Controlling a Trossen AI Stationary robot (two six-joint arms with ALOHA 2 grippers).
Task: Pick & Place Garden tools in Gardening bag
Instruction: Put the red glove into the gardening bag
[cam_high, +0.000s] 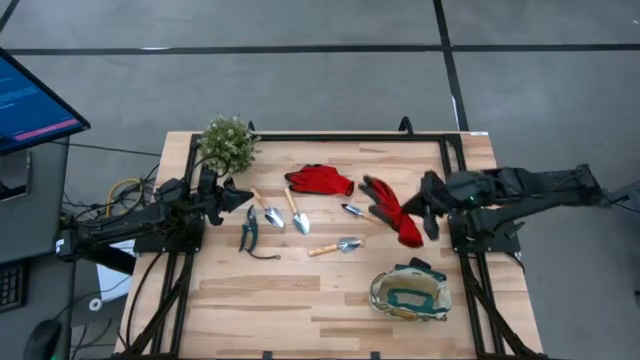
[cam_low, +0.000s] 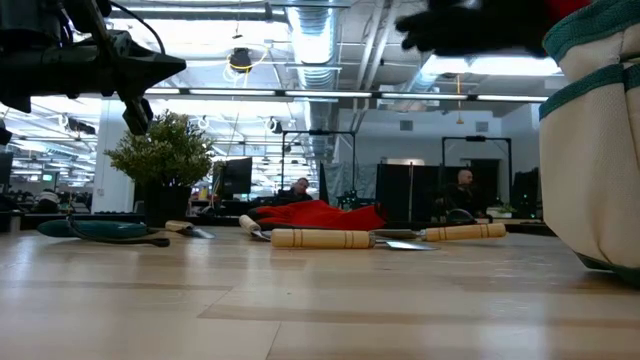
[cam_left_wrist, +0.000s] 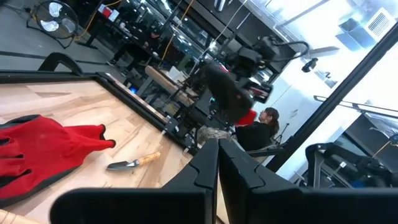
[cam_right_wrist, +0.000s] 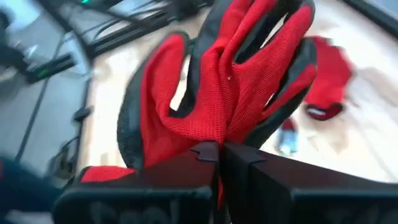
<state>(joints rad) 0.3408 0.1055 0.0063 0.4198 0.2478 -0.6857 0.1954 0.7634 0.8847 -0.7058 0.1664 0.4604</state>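
My right gripper (cam_high: 428, 208) is shut on a red-and-black glove (cam_high: 395, 212), held in the air right of the table's middle; the glove fills the right wrist view (cam_right_wrist: 230, 87). A second red glove (cam_high: 320, 180) lies flat on the table. Three wooden-handled trowels and forks (cam_high: 268, 213) (cam_high: 297, 213) (cam_high: 338, 246), a small one (cam_high: 355, 211) and dark shears (cam_high: 250, 235) lie at mid-table. The beige bag with green trim (cam_high: 410, 292) stands at the near right, mouth up. My left gripper (cam_high: 238, 195) is shut and empty, above the table beside the potted plant (cam_high: 228, 143). My right gripper pinches the glove's palm (cam_right_wrist: 214, 138) between its two fingers, below where the glove's fingers branch off. The gripper comes from the table's right side, roughly level. The glove is lifted clear of the table, its fingers (cam_right_wrist: 273, 37) spread out ahead of the gripper.
The plant stands at the far left corner, close to my left gripper. A monitor (cam_high: 35, 105) stands off the table's left side. Black frame rails (cam_high: 320, 138) run along the table's far edge and sides. Bare wood lies at the near left (cam_high: 260, 310).
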